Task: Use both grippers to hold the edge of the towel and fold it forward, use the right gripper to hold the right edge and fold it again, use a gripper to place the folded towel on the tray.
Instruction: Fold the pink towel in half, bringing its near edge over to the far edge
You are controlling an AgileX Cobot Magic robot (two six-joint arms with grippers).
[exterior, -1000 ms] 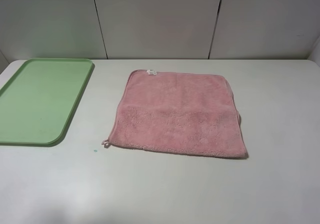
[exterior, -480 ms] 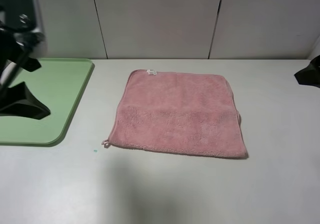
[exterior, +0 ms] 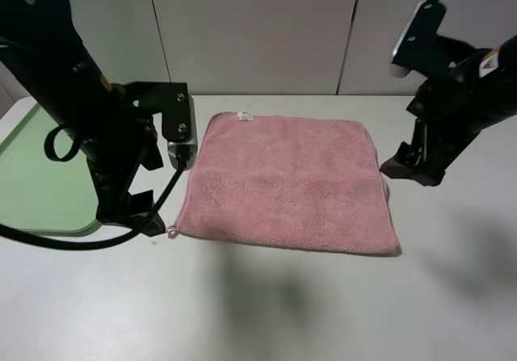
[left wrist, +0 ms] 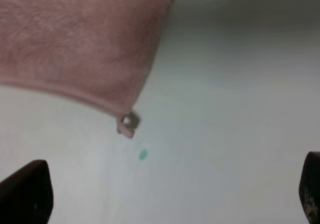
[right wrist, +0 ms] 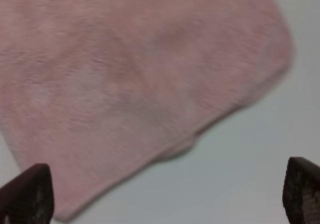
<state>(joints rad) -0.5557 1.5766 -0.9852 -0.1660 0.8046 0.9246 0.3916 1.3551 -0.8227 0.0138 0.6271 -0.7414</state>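
Note:
The pink towel [exterior: 291, 183] lies flat and unfolded in the middle of the table, its hemmed edge [exterior: 283, 242] all on the surface. My left gripper [exterior: 129, 214] hovers open just left of the towel's near-left corner. In the left wrist view the corner loop [left wrist: 127, 124] sits beyond the open left gripper [left wrist: 167, 194]. My right gripper [exterior: 412, 170] hangs open beside the towel's right edge. The right wrist view shows the towel [right wrist: 125, 83] ahead of the wide-open right gripper [right wrist: 165, 194]. The light-green tray [exterior: 32, 183] lies at the far left, partly hidden by the left arm.
A small green speck [exterior: 153, 242] marks the table near the towel's near-left corner; the same green speck [left wrist: 143, 155] shows in the left wrist view. A panelled grey wall [exterior: 258, 30] stands behind the table. Bare white table [exterior: 283, 312] stretches in front of the towel.
Both arms have come into view. The left one moved from above the tray to the towel's near-left corner; the right one came in from the right edge to the towel's right side.

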